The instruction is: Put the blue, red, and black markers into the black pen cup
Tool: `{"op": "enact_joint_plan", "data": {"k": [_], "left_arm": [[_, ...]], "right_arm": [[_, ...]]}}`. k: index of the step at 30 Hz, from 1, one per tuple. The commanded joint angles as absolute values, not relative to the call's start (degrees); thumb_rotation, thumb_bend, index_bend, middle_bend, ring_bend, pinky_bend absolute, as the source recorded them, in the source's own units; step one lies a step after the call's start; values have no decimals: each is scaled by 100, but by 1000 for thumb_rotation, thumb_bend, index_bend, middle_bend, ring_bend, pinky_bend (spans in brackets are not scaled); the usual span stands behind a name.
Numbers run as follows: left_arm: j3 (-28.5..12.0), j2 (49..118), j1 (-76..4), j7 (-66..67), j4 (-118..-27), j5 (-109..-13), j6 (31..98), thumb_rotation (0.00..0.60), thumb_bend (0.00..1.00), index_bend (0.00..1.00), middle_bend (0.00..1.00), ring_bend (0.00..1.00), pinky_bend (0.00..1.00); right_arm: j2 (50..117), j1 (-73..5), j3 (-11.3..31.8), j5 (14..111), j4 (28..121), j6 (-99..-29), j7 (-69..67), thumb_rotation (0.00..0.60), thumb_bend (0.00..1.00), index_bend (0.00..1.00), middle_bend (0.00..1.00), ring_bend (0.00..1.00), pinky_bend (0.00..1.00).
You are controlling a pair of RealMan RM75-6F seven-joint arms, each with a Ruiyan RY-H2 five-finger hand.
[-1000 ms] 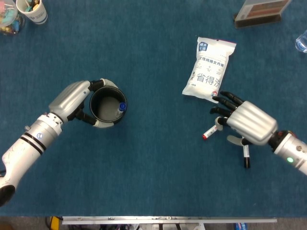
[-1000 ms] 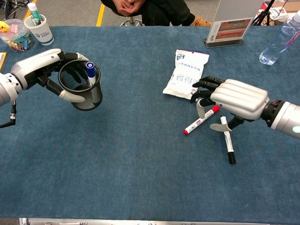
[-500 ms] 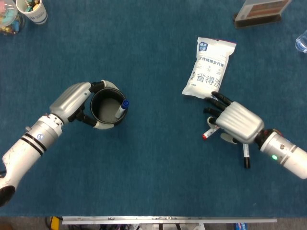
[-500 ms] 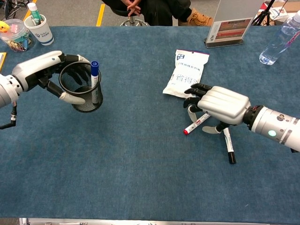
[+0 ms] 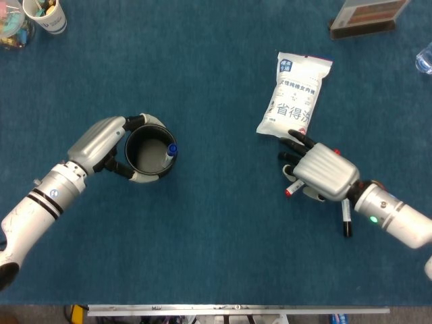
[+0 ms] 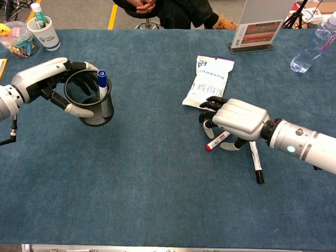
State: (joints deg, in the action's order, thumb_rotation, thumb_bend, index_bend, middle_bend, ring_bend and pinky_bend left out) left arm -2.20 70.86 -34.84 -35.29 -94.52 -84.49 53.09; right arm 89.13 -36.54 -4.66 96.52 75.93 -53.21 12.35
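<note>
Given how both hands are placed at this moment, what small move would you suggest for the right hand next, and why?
Probably close the right hand on the red-capped marker and lift it. The hand covers that marker's upper end, while it lies flat on the blue cloth. The blue marker already stands in the black mesh pen cup, which the left hand holds.

A blue-carpeted table (image 6: 157,199) carries a white packet (image 6: 209,83) at one o'clock, with red marker (image 6: 217,142) and black marker (image 6: 255,164) at three.

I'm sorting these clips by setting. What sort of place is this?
Probably an office or lab demo table: a blue cloth-covered table with a standing placard, a paper cup of pens, a water bottle, and a person seated behind it.
</note>
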Motion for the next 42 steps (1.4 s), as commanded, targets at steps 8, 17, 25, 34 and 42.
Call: {"op": "enact_joint_plan", "data": {"k": [8,17,25,34,42], "left_arm": [[-200,7106,-3476,-3581,-9402,-8475,5330,600,60,318,325,339,330],[-186,7120,-3469,-3613,-9373,-8488,5350,600,60,318,322,337,328],[-187,7090,-3460,-3620,-9387,-8488,5375,600,60,318,321,337,328],[-251,7094,-3496,-3597,-9392,-8433,5366,600,60,318,321,337,328],[-297,7146,-3602,-3532,-9527,-8453,5277,600,60,318,322,337,328]], "right_arm": [[8998,-3723,-452,9518,7585,-5163,1382,600,264,532,256,75,33],[9049,-3733,-453,9419,7549,-5127,1419,600,284,570,256,75,33],[8969,-3700,-351,9341,7713,-5328,1183,600,320,627,259,75,33],[8451,-3728,309,9052,8724,-5942,-437,600,321,647,276,75,36],[8206,-3809,1149,8724,9664,-6492,-1915,600,318,652,277,75,36]]}}
